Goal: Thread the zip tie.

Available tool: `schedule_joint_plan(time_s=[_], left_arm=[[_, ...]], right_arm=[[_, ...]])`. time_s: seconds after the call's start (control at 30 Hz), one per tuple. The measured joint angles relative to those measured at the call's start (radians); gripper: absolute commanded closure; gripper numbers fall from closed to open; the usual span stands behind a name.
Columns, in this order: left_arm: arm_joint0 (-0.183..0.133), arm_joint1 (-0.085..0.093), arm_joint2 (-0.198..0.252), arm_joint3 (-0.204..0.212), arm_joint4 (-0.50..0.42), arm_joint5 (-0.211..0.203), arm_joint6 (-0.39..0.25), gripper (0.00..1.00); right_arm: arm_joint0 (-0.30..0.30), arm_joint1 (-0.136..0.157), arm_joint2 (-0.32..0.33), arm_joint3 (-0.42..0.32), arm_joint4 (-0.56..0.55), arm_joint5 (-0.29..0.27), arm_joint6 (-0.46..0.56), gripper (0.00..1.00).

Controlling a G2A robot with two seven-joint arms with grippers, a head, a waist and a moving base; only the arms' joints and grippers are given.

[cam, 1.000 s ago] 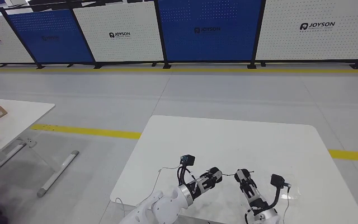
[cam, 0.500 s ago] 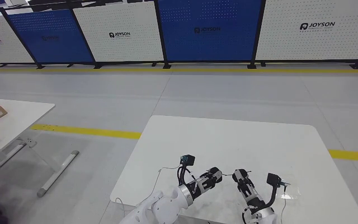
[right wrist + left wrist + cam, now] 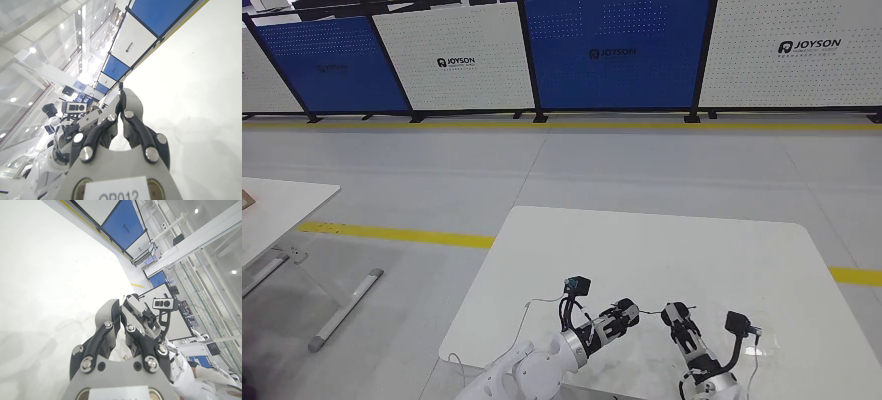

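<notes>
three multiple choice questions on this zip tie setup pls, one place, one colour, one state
1. The left gripper and right gripper are over the table's: A far edge B near edge, by the robot C far left corner
2. The zip tie end past the right gripper's fingers is: A yellow B black C white
3. Those fingers are: A wide open B half open C shut on the zip tie
Answers: 1 B, both sit at the near edge in the top view; 2 B, a dark tip pokes out; 3 C, the pads press together around it.
</notes>
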Motion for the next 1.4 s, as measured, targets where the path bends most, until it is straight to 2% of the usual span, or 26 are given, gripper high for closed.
schedule_joint_plan(time_s=[0.3,0.63,1.4], left_arm=[[0.000,0.000,0.000,0.000,0.000,0.000,0.000,1.00],[0.000,0.000,0.000,0.000,0.000,0.000,0.000,1.00],[0.000,0.000,0.000,0.000,0.000,0.000,0.000,1.00]], right_arm=[[0.012,-0.006,-0.012,0.008,-0.019,0.020,0.007,1.00],[-0.005,-0.006,0.008,0.002,-0.005,-0.008,0.004,1.00],[-0.012,-0.014,0.013,-0.009,-0.026,-0.005,-0.004,1.00]])
